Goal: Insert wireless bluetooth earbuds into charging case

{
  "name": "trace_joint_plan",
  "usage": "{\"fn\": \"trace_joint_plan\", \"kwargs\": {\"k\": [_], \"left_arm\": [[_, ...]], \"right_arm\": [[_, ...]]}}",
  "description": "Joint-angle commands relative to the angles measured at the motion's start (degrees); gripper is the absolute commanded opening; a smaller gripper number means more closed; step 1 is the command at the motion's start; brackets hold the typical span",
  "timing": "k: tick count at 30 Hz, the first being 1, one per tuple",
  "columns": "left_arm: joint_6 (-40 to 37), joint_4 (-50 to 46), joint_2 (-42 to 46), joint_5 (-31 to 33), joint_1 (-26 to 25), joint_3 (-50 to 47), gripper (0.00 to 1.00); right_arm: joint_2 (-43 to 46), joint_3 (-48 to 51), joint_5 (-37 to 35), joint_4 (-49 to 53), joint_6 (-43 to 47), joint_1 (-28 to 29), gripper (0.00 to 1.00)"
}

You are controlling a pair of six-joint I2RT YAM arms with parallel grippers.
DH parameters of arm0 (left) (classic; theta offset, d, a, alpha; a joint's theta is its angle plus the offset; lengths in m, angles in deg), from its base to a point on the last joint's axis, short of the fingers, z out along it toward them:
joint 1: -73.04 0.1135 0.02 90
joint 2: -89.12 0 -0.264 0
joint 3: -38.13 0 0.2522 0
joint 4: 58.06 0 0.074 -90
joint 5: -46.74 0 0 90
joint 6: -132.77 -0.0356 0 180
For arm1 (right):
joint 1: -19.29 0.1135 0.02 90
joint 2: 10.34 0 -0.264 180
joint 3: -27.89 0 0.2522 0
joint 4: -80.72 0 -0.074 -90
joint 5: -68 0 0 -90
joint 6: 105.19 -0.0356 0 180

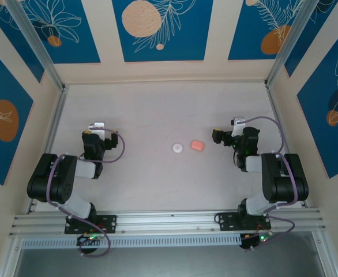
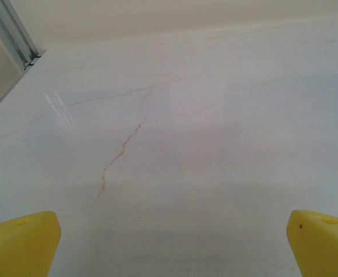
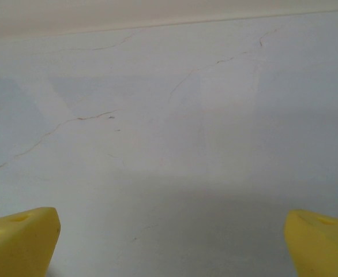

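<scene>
One white case [image 1: 177, 148], one pink case [image 1: 197, 145], nearer right end effector [image 1: 217, 137]

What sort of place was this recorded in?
Probably a lab robot cell, not a home: a table boxed in by leaf-print wall panels, an aluminium rail along the near edge, with the left arm and right arm bolted to it.

A pale tabletop [image 1: 157, 109], veined with thin brownish lines, is lying inside a cream-walled enclosure and reflecting soft light. Blue panels [image 1: 162, 29] printed with white leaves and orange discs are lining the walls [image 1: 157, 72], while metal posts [image 1: 35, 43] are rising at the far corners and a slotted rail [image 1: 169, 222] is running along the near edge.
</scene>
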Motion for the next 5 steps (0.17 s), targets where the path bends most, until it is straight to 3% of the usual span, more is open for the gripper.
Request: {"fn": "trace_joint_plan", "kwargs": {"k": [1,5], "left_arm": [[-0.5,-0.25,0.33,-1.25,0.89,0.54,1.0],[-0.51,0.35,0.42,-0.76,0.8,0.14,1.0]], "right_arm": [[-0.37,-0.63,0.57,-0.43,-0.27,0.08,0.99],[-0.36,-0.55,0.54,-0.51,-0.33,0.07,0.99]]}}
